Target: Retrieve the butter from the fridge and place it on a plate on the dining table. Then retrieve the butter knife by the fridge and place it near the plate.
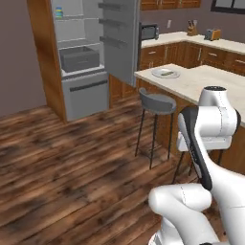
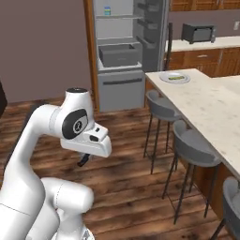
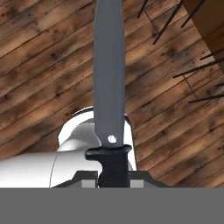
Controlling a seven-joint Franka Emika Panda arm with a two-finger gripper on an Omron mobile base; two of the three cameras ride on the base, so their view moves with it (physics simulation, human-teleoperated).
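Note:
My gripper [image 3: 113, 177] is shut on the black handle of the butter knife [image 3: 109, 78]. Its long grey blade points away from the hand, over the wooden floor. In the right base view the hand hangs low beside the arm, with a dark bit of the butter knife [image 2: 84, 160] under it. The plate [image 1: 165, 73] [image 2: 174, 77] lies at the far end of the dining table [image 1: 206, 83] [image 2: 211, 110], and the small butter [image 1: 166, 72] [image 2: 176, 78] stick rests on it. The fridge [image 1: 86, 91] [image 2: 122, 89] stands beyond with its door [image 1: 119, 38] swung open.
Grey bar stools [image 1: 157, 103] [image 2: 161, 107] [image 2: 194, 146] line the table's near side, between me and the plate. A blue-lidded jar [image 1: 58, 12] [image 2: 107, 10] sits on a fridge shelf. A microwave [image 1: 149, 32] [image 2: 199, 33] stands on the wall counter. Open wooden floor lies to the left.

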